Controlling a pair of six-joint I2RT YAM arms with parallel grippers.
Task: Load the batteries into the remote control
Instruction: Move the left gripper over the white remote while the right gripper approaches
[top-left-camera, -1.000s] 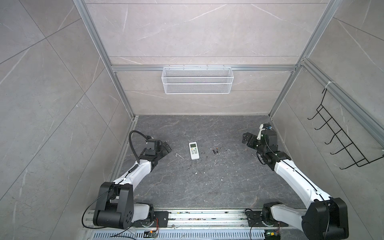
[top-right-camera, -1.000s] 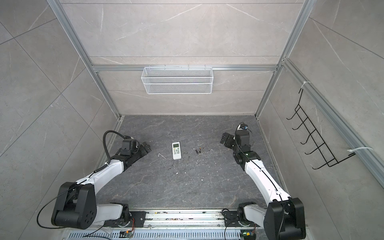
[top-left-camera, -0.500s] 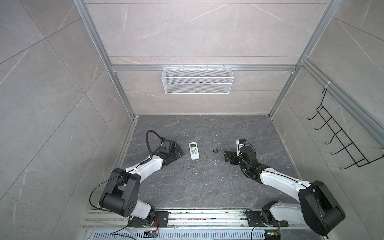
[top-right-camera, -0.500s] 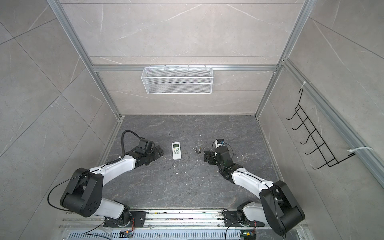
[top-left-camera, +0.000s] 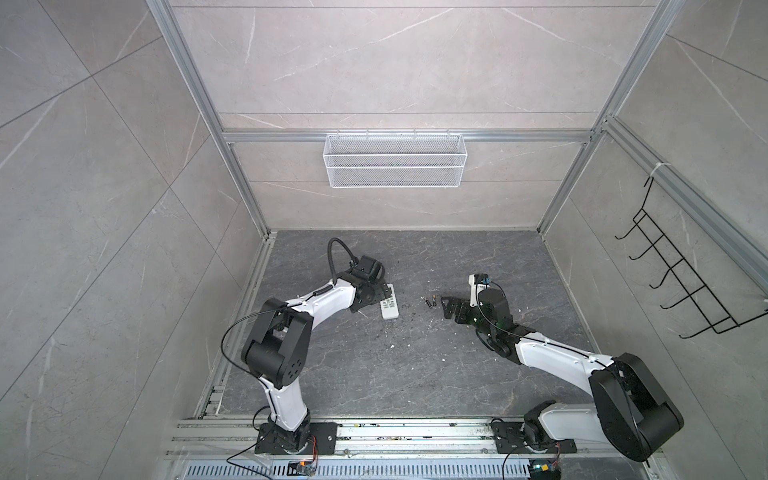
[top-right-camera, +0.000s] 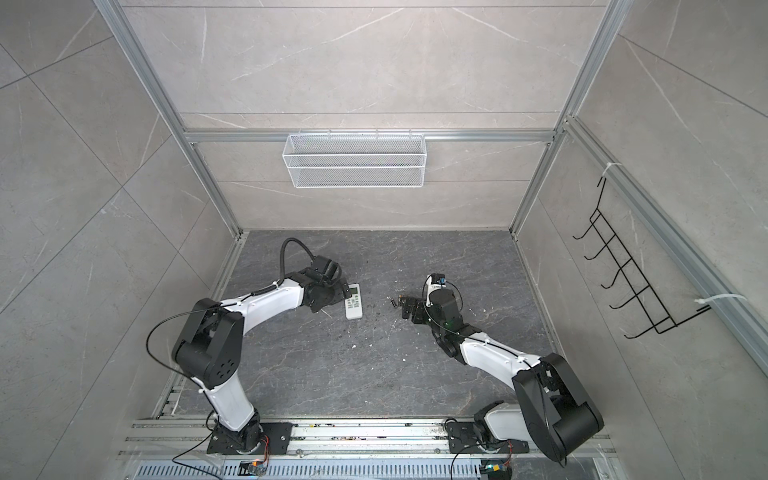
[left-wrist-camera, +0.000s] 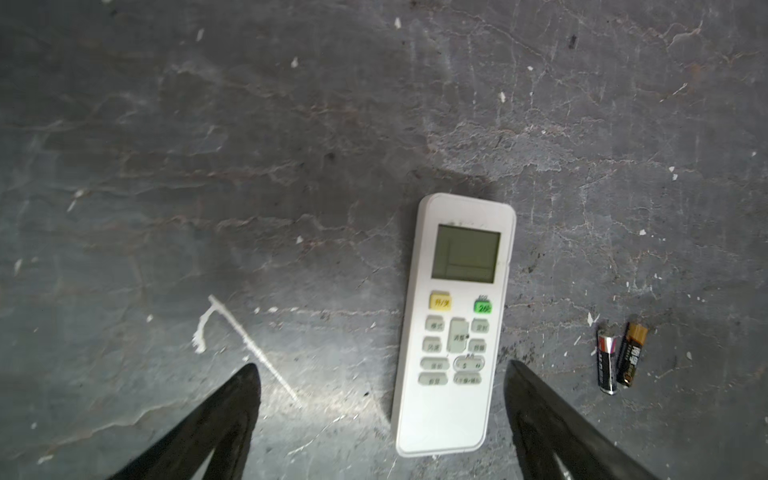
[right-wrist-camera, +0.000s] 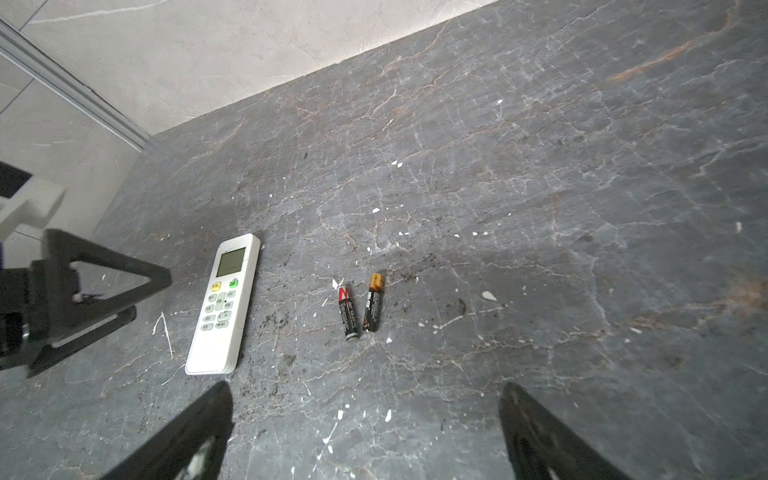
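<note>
Remote control (top-left-camera: 390, 305): flat on the dark stone table (left-wrist-camera: 249, 166), face up (display and buttons showing), near the middle in both top views (top-right-camera: 354, 306).
Batteries (right-wrist-camera: 360, 307): two, lying side by side on the table, just right of the remote control and clear of it.
Left gripper (left-wrist-camera: 382, 365): fingers spread wide, holding nothing. The remote control's button end (left-wrist-camera: 455, 324) lies in the gap, much nearer one finger than the other; whether that finger touches it cannot be told.
Right gripper (right-wrist-camera: 366, 385): fingers spread wide, empty. The batteries lie ahead of its fingertips, roughly in line with the gap, not touched.
Order across a top view: left gripper (top-left-camera: 376, 287), remote control, batteries (top-left-camera: 429, 302), right gripper (top-left-camera: 446, 303).
</note>
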